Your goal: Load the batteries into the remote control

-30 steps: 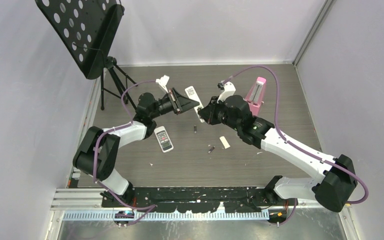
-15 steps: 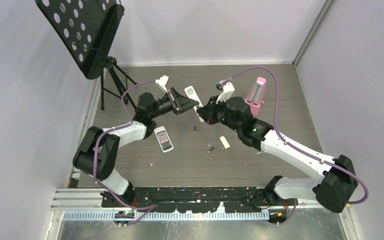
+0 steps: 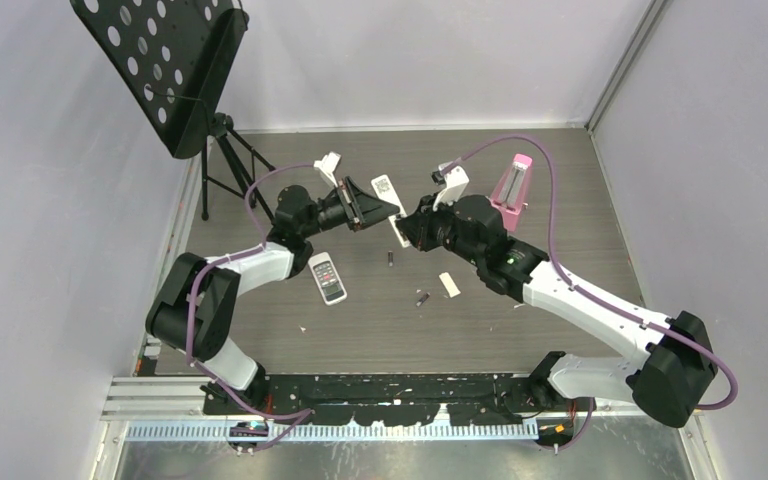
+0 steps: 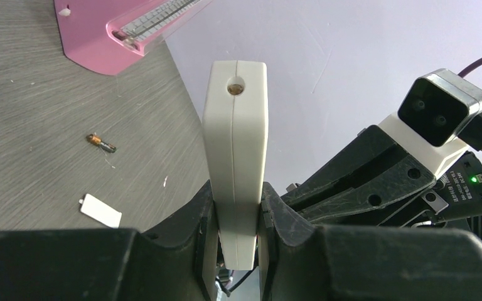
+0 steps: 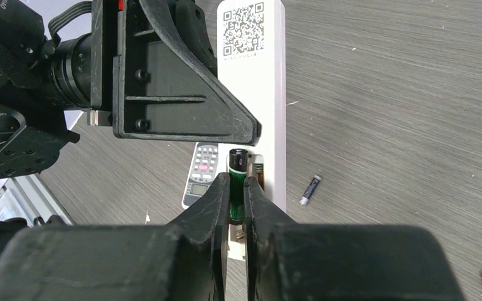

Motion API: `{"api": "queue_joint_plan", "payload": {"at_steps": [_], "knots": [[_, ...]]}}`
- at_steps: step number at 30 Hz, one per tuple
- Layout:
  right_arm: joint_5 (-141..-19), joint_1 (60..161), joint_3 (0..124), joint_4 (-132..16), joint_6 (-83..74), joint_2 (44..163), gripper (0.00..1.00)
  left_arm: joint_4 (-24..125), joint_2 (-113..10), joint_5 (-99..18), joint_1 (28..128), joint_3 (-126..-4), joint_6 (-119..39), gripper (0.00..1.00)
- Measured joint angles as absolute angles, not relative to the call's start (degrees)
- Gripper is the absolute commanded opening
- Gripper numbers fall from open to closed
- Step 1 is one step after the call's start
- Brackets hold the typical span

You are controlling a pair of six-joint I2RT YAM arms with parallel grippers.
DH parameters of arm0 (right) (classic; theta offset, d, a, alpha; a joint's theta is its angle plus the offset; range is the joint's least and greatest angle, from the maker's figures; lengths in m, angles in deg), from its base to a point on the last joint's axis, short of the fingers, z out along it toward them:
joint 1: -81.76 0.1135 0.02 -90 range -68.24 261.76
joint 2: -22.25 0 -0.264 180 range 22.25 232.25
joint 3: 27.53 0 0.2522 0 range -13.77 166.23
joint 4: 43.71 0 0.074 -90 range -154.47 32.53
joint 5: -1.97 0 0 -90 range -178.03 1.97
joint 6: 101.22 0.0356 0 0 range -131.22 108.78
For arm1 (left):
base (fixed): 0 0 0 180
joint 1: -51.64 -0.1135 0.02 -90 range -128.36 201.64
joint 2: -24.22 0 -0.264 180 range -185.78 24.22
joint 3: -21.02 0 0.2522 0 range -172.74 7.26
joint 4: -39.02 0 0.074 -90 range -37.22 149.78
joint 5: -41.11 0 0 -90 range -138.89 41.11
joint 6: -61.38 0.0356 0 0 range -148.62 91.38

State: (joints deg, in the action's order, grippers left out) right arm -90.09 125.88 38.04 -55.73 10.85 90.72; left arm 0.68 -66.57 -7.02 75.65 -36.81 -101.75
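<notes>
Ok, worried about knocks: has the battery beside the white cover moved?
No. The battery lies just left of the cover, with the same gap as before.

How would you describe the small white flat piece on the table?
From the pink metronome, come toward the near edge. The white piece lies by the right arm, a dark battery just left of it. Unlike that battery, it is flat and rectangular.

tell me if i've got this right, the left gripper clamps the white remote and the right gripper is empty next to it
The left gripper does clamp the white remote, but the right gripper is not empty: the right wrist view shows it shut on a green battery at the remote's open bay.
</notes>
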Motion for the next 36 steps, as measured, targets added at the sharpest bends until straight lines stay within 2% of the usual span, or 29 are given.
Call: {"api": "queue_joint_plan", "payload": {"at_steps": [11,23,25,31,36], "knots": [[-87.9,125.6,36.6,-55.0,10.1,90.3,0.3,0.7,-67.4,-6.7,75.8,-36.8,-104.8,0.0],[-89.1,125.7,37.1,-59.6,11.4,88.1,0.38,1.2,-67.4,-7.2,75.8,-37.6,-103.6,0.0],[-89.5,125.7,37.4,-60.1,11.9,87.9,0.43,1.6,-67.4,-7.3,75.8,-37.6,-103.1,0.0],[-89.7,124.7,38.5,-62.4,15.9,85.9,0.69,3.4,-67.4,-7.5,75.8,-37.6,-101.2,0.0],[-90.2,124.3,39.8,-63.5,23.1,85.3,0.86,2.1,-67.4,-9.0,75.8,-37.6,-100.6,0.0]]}}
